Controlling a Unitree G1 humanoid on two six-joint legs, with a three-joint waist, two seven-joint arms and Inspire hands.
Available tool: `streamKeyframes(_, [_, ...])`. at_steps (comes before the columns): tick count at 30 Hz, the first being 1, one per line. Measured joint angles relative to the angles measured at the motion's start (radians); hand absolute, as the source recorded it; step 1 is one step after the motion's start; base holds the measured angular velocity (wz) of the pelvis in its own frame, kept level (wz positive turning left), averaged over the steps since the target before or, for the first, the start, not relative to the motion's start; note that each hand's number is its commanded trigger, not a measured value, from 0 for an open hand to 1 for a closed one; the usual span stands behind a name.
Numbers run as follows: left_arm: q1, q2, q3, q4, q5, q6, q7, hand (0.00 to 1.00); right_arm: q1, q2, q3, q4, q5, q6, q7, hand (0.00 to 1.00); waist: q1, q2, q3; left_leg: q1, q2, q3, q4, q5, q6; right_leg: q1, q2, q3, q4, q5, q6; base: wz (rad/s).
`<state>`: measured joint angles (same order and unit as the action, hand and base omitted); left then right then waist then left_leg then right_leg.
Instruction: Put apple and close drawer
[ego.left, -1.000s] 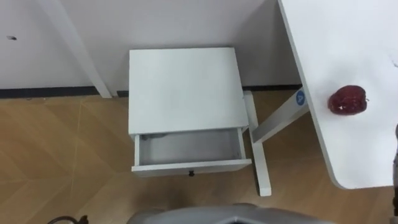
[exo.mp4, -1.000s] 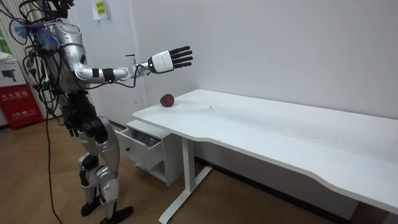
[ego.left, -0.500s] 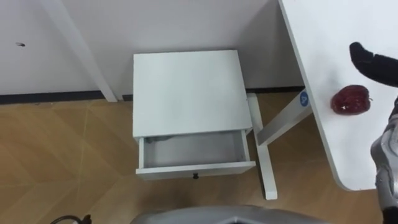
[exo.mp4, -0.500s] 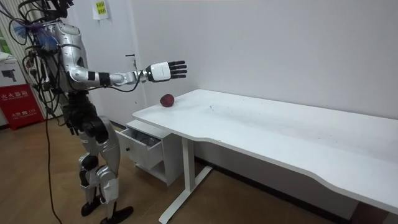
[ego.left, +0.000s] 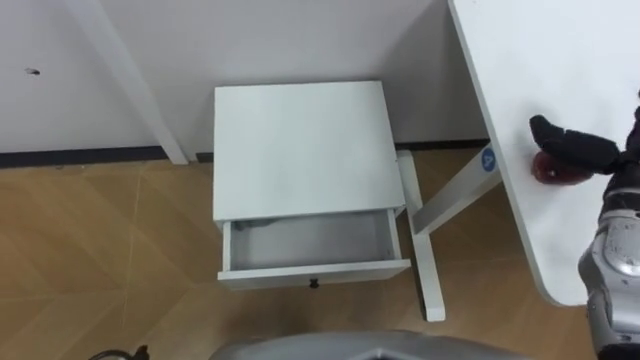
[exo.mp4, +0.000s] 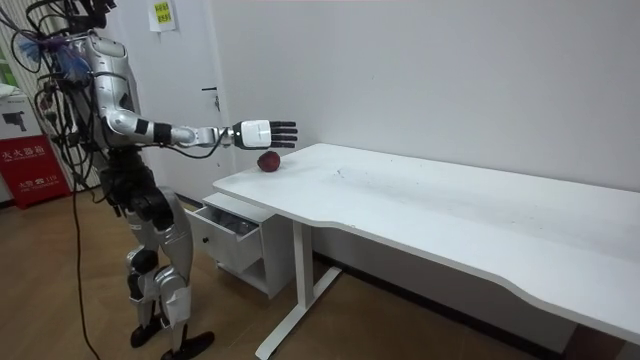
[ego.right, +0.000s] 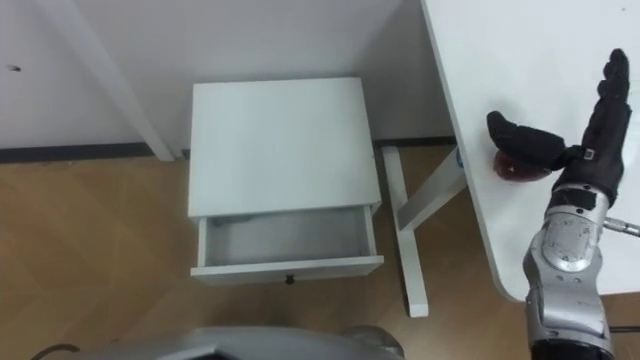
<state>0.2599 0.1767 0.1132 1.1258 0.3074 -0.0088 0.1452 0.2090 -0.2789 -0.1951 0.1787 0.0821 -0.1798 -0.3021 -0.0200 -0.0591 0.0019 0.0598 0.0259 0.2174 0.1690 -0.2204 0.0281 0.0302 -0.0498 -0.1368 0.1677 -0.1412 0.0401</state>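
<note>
A red apple (ego.right: 512, 170) is seen lying on the white counter (ego.right: 540, 50), close to its end and near the edge. The right robot hand (ego.right: 588, 145) is held just over the apple. Its fingers (ego.right: 612, 85) are kept straight and spread out, so the robot hand is loose and nothing is gripped. The thumb is stretched across the top of the apple, and part of the apple is hidden by it. Whether the apple is touched cannot be told. In the room view the robot hand (exo.mp4: 262, 133) is seen a little above the apple (exo.mp4: 268, 161), with the forearm stretched out flat from the elbow.

A small white cabinet (ego.right: 275, 140) is placed on the wooden floor (ego.right: 90, 230), against the white wall and beside the counter. The drawer (ego.right: 288, 267) at the top of the cabinet is pulled out, and its pale inside can be looked into from above. A small dark knob (ego.right: 289, 279) is fixed to the middle of the drawer front. The apple is well apart from the drawer.

A white leg (ego.right: 405, 225) of the counter is seen between the cabinet and the counter top. The robot is stood upright on the floor, in front of the cabinet and by the end of the counter.
</note>
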Motion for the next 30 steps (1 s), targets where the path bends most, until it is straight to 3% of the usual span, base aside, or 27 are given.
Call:
streamKeyframes(26, [-0.005, 0.001, 0.009, 0.015, 0.01, -0.012, -0.028, 0.0, -0.001, 0.004, 0.026, 0.181, -0.125, -0.003, 0.08, 0.01, 0.0, 0.001, 0.0011, 0.006, -0.001, -0.006, -0.001, 0.0, 0.0, 0.011, -0.001, -0.006, -0.001, 0.0, 0.0, 0.0])
streamKeyframes(28, [-0.005, 0.002, 0.01, 0.015, 0.01, -0.011, -0.031, 0.0, -0.002, 0.005, 0.026, 0.195, -0.131, -0.003, 0.094, 1.0, 0.0, 0.0, 0.0007, 0.006, -0.001, -0.006, -0.001, 0.0, 0.0, 0.011, -0.001, -0.006, -0.001, 0.0, 0.0, 0.0])
streamKeyframes(30, [-0.005, 0.002, 0.01, 0.015, 0.01, -0.011, -0.033, 0.0, -0.003, 0.005, 0.026, 0.198, -0.14, -0.005, 0.097, 1.0, -0.001, -0.001, 0.0004, 0.006, -0.001, -0.006, -0.001, 0.0, 0.0, 0.011, -0.001, -0.006, -0.001, 0.0, 0.0, 0.0])
